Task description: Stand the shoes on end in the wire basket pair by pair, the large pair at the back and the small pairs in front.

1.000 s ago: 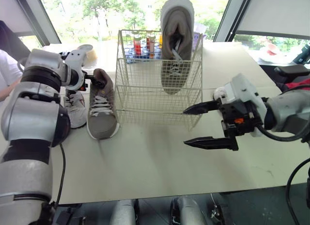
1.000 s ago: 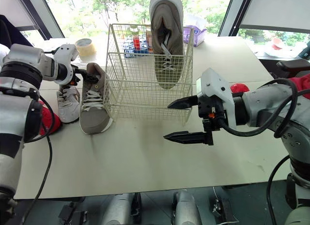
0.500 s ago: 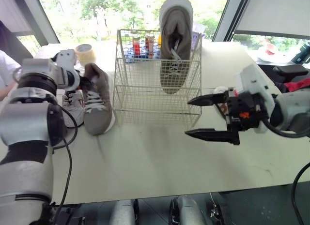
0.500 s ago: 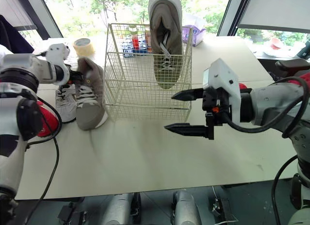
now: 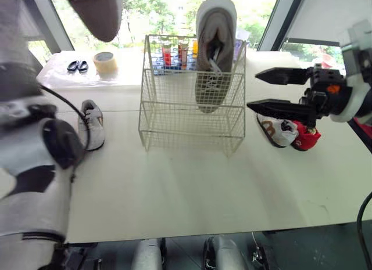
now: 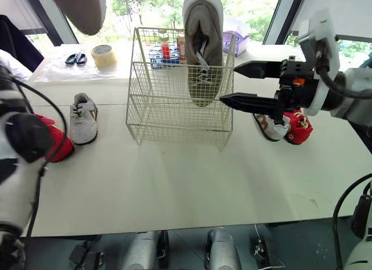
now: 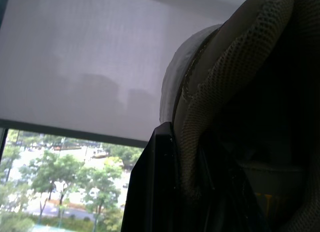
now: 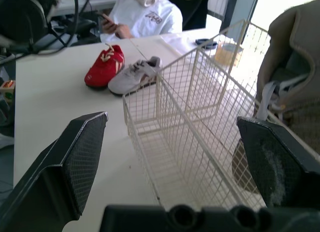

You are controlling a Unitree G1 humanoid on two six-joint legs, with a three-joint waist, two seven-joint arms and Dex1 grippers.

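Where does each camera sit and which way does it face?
Eye views: head, facing forward and down at the white wire basket holding an upended large grey shoe; left arm and open right gripper show.
Left wrist view: left wrist, aimed up at a window blind; own black finger against the lifted grey mesh shoe.
Right wrist view: right wrist, facing across the basket to a red shoe, small grey shoe and seated person; own open fingers.
Shared: eye and right wrist views both see the basket.

Two large shoes (image 6: 202, 49), four small shoes (image 6: 84, 119), one wire basket (image 6: 174, 120)
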